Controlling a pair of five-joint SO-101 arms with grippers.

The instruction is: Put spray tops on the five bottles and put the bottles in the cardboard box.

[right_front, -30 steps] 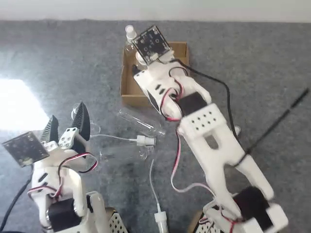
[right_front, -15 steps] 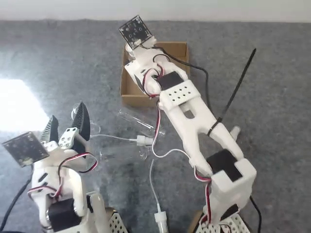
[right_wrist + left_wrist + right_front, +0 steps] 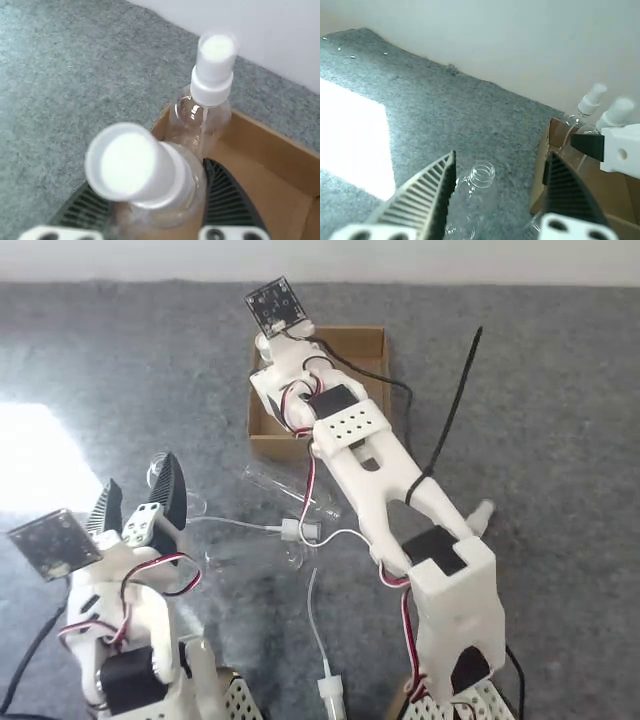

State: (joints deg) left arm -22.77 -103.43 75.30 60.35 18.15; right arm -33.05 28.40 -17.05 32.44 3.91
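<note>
Grey, carpet-like tabletop runs back to a pale wall. At the left, the left arm hangs low with the left jaws spread wide and empty. An uncapped bottle stands on the tabletop between them in the wrist view, its open neck pointing up. Near the middle, another clear bottle lies on its side, with a loose spray top and its thin tube just beside it. A second spray top lies nearer the arm bases. Further right, the right arm stretches over the cardboard box. The right jaws are clamped on a capped bottle at the box's far corner, just beside a standing capped bottle inside the box
</note>
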